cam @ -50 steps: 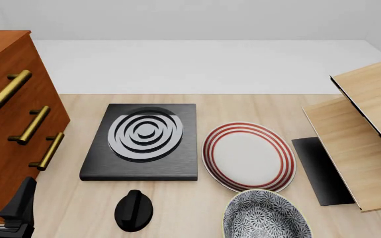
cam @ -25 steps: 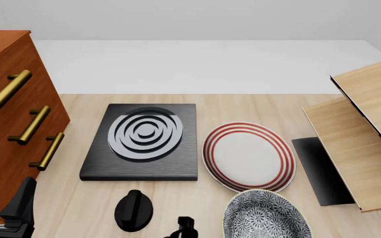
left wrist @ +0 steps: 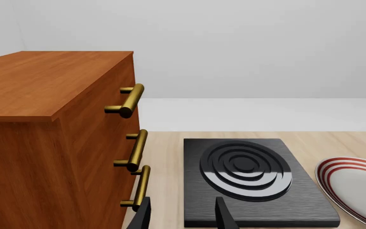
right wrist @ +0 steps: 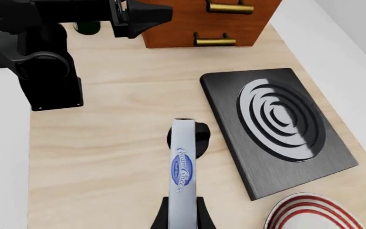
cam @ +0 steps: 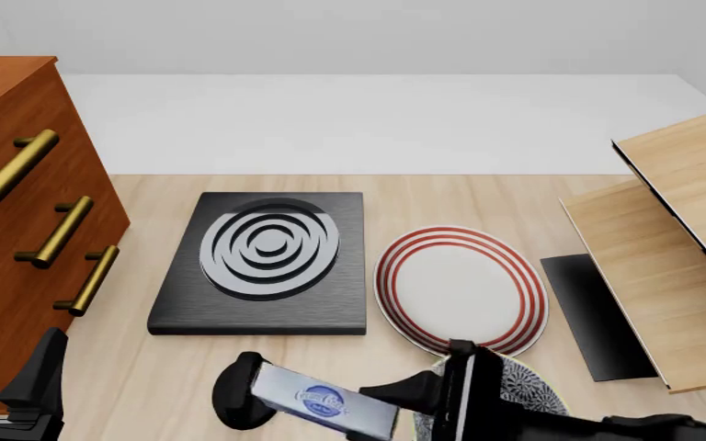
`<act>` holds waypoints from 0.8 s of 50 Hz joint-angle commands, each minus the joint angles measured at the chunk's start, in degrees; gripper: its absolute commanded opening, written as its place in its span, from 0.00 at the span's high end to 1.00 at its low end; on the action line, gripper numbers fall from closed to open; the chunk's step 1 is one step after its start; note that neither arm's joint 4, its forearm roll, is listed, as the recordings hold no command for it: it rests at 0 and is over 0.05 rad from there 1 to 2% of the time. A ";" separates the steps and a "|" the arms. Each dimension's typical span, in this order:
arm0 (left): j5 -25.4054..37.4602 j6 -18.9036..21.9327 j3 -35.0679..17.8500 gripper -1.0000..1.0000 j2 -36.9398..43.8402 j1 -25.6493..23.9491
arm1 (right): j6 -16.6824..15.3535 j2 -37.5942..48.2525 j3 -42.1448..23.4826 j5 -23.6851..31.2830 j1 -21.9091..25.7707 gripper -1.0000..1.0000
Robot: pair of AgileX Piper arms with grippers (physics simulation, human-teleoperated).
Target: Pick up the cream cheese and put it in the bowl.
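Observation:
The cream cheese, a flat silvery box with a round blue logo, is held off the table at the front, over the black knob. My right gripper is shut on its near end. In the right wrist view the box stands on edge between the fingers. The bowl, blue-and-white patterned, sits just right of the box and is mostly hidden by my right arm. My left gripper is open and empty at the front left, beside the cabinet; its fingers frame bare table.
A wooden cabinet with brass handles stands at the left. A black stove plate lies in the middle. A white plate with red rings lies beyond the bowl. A tilted wooden rack stands at the right.
My right arm has come in from the front edge with the cream cheese in its grip and moved forward, now covering most of the bowl. The left arm has not moved.

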 commanded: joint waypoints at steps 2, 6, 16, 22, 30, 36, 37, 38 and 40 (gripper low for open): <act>0.00 0.02 0.00 0.00 0.01 0.01 | -0.75 -12.35 0.44 12.27 -6.28 1.00; 0.00 0.01 0.00 0.00 -0.01 -0.01 | -1.71 -16.26 0.92 16.44 -8.66 1.00; 0.00 0.01 0.00 0.00 0.00 -0.01 | -3.04 -22.16 1.23 23.76 -12.82 1.00; 0.00 0.01 0.00 0.00 0.01 0.00 | -3.98 -25.28 0.51 28.96 -15.70 1.00; 0.00 0.02 0.00 0.00 0.01 0.00 | -4.79 -28.04 0.70 34.53 -19.01 1.00; 0.00 0.00 0.00 0.00 0.01 0.00 | -6.13 -31.11 0.89 38.51 -21.61 1.00; 0.00 0.01 0.00 0.00 0.02 -0.01 | -6.05 -31.26 1.03 38.68 -21.72 1.00; 0.00 -0.02 0.00 0.00 -0.01 -0.02 | -6.33 -31.69 1.29 39.12 -22.35 1.00; 0.00 0.00 0.00 0.00 0.00 -0.01 | -6.34 -32.00 1.72 39.50 -22.63 1.00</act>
